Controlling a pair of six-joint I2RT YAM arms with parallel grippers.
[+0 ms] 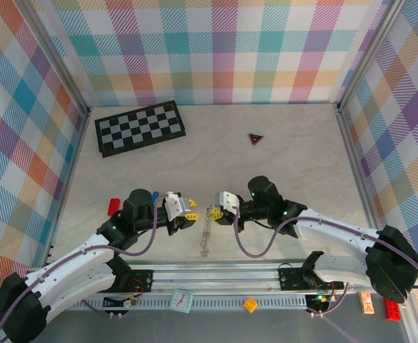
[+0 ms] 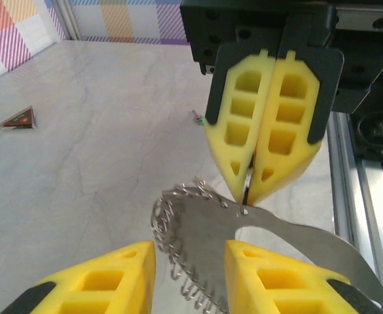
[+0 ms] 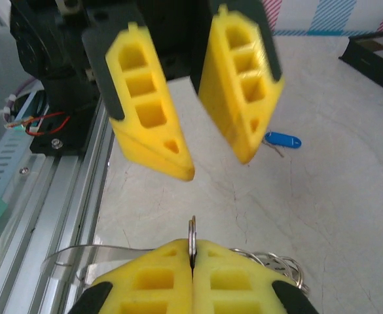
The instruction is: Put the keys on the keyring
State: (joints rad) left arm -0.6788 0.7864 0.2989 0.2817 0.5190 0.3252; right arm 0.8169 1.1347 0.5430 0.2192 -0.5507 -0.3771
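Note:
The keyring, a wide silvery band with a beaded edge, hangs upright between the two grippers. My right gripper is shut on the keyring's thin edge, and from the left wrist view its yellow fingers pinch the band from above. My left gripper is open, with its fingers short of the band. The blue-headed key lies on the table behind the left gripper. A tiny green-headed key lies on the table beyond the ring.
A black-and-white checkerboard lies at the back left, and a small dark triangle at the back centre. A red brick sits beside the left arm. The metal rail runs along the near edge.

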